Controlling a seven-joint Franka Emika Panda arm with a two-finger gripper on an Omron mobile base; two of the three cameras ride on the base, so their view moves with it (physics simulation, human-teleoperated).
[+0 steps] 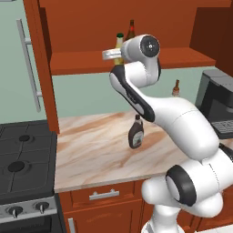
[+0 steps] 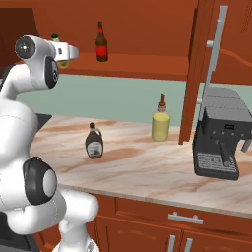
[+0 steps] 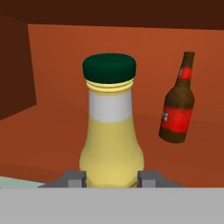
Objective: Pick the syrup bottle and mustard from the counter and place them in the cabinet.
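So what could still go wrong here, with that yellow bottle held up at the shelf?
The gripper grips the mustard low on its body, so it may tip when let go. The slim brown bottle stands close beside it on the cabinet shelf and could get knocked. The syrup bottle is on the counter, so a second trip remains.

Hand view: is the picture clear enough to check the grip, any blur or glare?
Hand view: sharp and evenly lit, no glare; the mustard sits between the pincer tips, the slim brown bottle looks tilted because of the perspective. Left base view: the gripper hides only part of the mustard. Right base view: no shadow under the syrup bottle.
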